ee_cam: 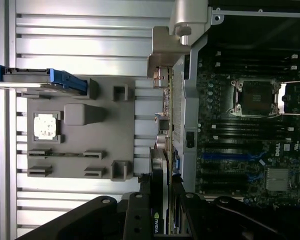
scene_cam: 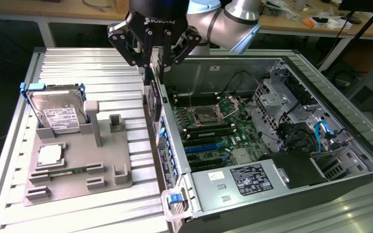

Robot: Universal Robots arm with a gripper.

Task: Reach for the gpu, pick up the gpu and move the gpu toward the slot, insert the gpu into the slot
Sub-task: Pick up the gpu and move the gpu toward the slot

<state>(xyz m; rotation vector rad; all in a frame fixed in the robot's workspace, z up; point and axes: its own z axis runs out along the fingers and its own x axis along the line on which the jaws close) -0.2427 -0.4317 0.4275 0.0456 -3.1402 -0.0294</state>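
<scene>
Tool (scene_cam: 153, 67) clamped on gpu (scene_cam: 152, 99), held upright above case wall (scene_cam: 168, 148); hard drive (scene_cam: 60, 114), grey fixture (scene_cam: 76, 167) beside.

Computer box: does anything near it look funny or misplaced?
Only the thin dark circuit card: it hangs on edge from the black gripper, by the wall of the open grey computer case, not in a slot.

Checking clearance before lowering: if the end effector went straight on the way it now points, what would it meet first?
Probably the computer case's wall, struck by the gpu that the end effector holds; depth is unclear.
</scene>
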